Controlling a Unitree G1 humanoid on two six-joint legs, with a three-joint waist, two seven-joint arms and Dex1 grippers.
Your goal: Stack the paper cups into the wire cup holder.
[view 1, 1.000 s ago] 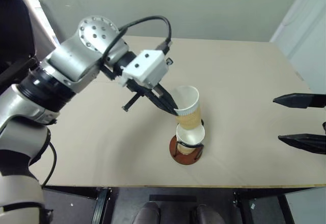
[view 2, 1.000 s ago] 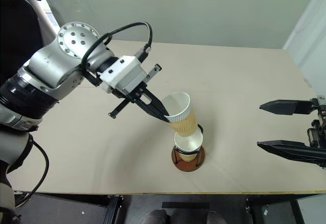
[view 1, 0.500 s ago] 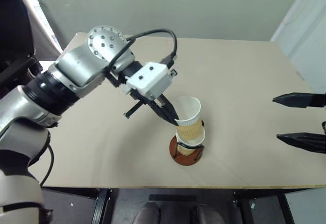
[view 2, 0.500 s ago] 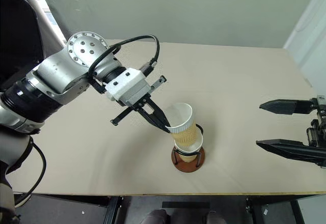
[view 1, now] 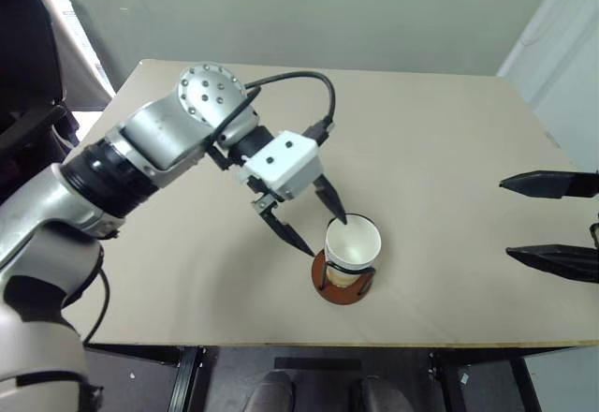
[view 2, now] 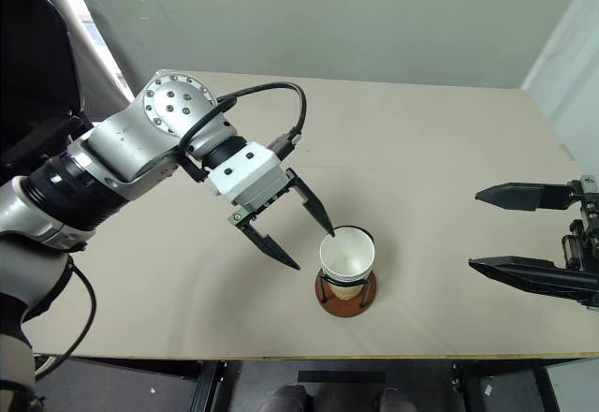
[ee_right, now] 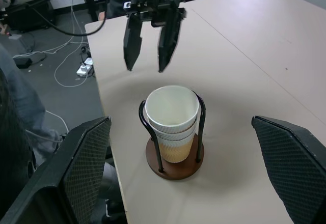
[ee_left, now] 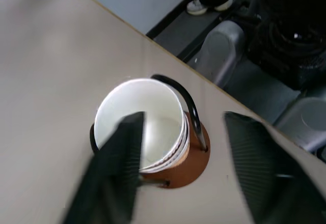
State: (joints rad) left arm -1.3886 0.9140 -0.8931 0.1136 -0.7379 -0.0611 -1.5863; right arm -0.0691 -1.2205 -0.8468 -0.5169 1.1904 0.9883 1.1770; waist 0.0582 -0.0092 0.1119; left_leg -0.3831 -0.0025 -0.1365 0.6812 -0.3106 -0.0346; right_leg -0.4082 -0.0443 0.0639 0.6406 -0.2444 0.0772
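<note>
A: Where are the paper cups [ee_right: 171, 118]?
B: Nested upright inside the wire cup holder [ee_right: 174, 159] on the table [ee_right: 265, 46].
A: And above them?
B: The left gripper [ee_right: 147, 63], fingers parted, hanging just past the top rim, touching nothing.

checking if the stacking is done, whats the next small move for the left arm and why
Probably lift the left gripper up and away. Its jaws stand open, one fingertip just at the top rim, and the paper cups sit nested inside the wire cup holder. No loose cup lies on the table, so nothing looks left to place.
</note>
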